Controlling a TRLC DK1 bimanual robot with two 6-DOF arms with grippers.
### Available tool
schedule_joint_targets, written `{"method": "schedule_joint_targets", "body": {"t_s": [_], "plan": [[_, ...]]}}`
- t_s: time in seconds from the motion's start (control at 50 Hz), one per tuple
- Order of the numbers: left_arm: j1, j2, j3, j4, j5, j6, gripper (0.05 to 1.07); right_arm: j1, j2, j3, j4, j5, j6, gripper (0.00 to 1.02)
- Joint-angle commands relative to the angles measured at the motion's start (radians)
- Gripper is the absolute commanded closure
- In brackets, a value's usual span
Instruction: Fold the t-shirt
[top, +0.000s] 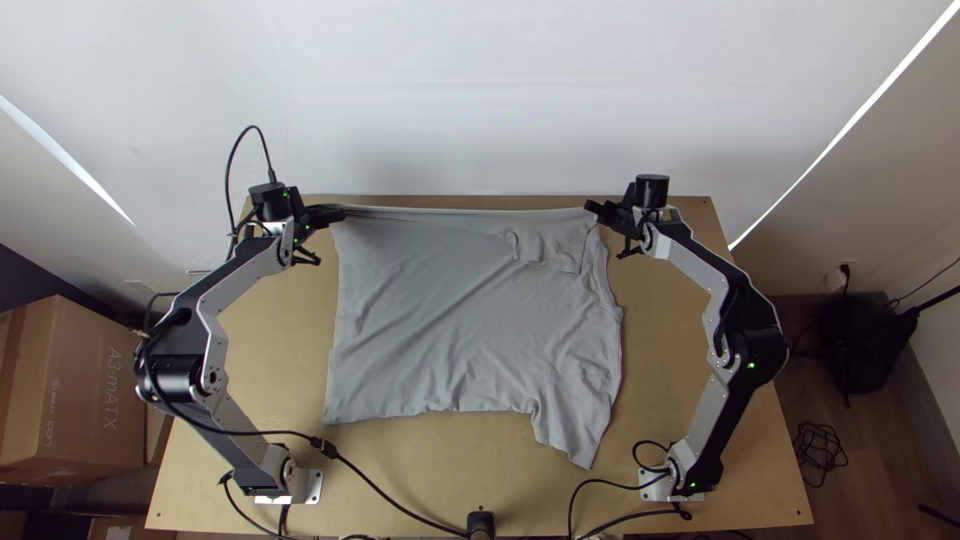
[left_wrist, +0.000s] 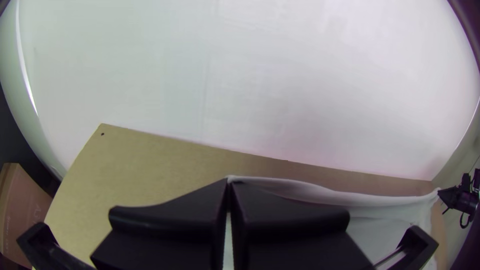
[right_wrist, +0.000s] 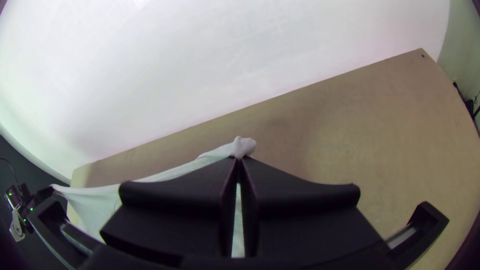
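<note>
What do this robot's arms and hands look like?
The left arm and right arm have silver-grey links, black joints and small green lights; a black cable runs along the left. The left hand and right hand each have two wide, flat black fingers.

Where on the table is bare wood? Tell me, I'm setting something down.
Bare tabletop lies between the t-shirt and the right arm, and between the t-shirt and the left arm. Another patch borders the t-shirt's near edge; a black cable crosses it. Crowded: the far edge, where the left gripper and right gripper hold the t-shirt.
</note>
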Motion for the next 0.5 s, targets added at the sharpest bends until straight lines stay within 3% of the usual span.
{"method": "schedule_joint_targets", "body": {"t_s": [0.0, 0.48], "plan": [[0.016, -0.061, -0.081, 0.001, 0.002, -0.023, 1.05, -0.017, -0.085, -0.051, -0.009, 0.017, 0.021, 1.00], [0.017, -0.193, -0.316, 0.043, 0.004, -0.041, 1.05, 0.012, -0.243, -0.285, -0.003, 0.017, 0.019, 1.00]]}}
